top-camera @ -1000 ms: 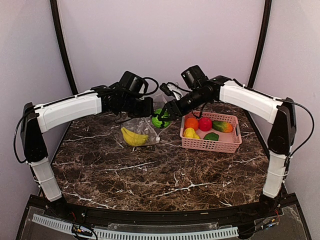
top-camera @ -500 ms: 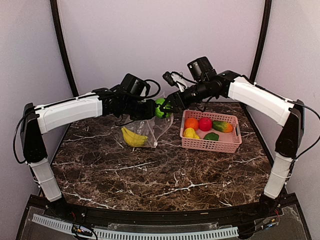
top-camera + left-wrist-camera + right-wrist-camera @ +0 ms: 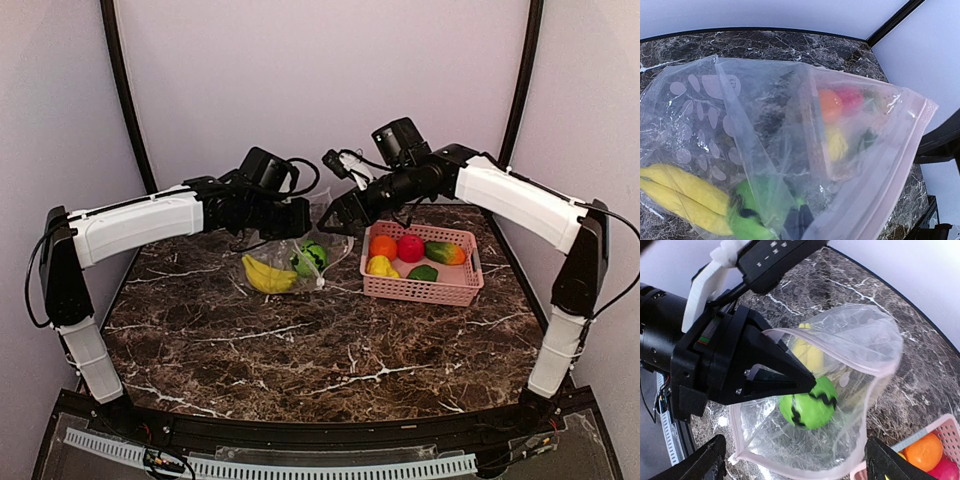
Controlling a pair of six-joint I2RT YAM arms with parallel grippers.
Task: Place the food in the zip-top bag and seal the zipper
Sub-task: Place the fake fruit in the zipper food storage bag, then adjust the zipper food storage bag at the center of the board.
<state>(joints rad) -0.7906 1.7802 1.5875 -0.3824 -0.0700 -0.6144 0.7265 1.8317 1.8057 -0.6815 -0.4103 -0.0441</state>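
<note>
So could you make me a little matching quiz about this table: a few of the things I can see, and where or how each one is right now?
Things:
1. banana
2. orange
3. left tool
4. right tool

Place or state:
A. open, holding nothing
B. in the pink basket
C. pinched shut on the rim of the clear bag
D. lying inside that bag

Pairs: 1-D, 2-B, 3-C, 4-A.
</note>
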